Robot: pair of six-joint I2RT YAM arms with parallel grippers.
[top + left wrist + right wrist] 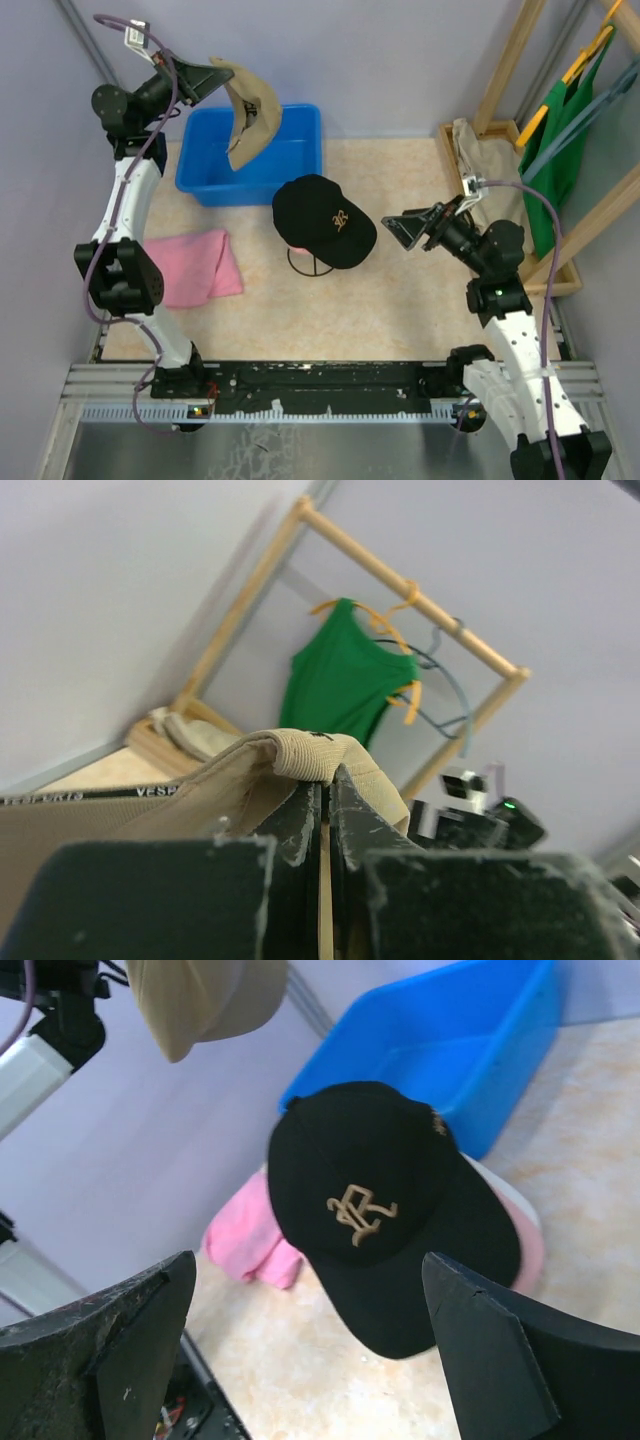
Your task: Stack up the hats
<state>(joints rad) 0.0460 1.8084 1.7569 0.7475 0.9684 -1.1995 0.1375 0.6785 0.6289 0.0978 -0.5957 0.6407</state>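
High over the blue bin hangs the tan hat point(250, 110) point(300, 752) point(200, 995), with my left gripper point(222, 75) point(327, 780) shut on its fabric edge. The black hat point(325, 220) point(370, 1200), with a gold logo, sits on top of a pile at the table's middle, on a thin wire stand point(305, 265). Under its far side, edges of a white hat point(505, 1195) and a pink hat point(530, 1250) stick out. My right gripper point(405, 228) point(308, 1265) stands open just right of the black hat, apart from it, with nothing between its fingers.
A blue bin point(290, 150) stands at the back, behind the pile. A flat pink cloth point(195, 265) lies at the left. A wooden rack point(505, 70) with a green garment point(560, 150) and a beige garment point(480, 155) fills the right side.
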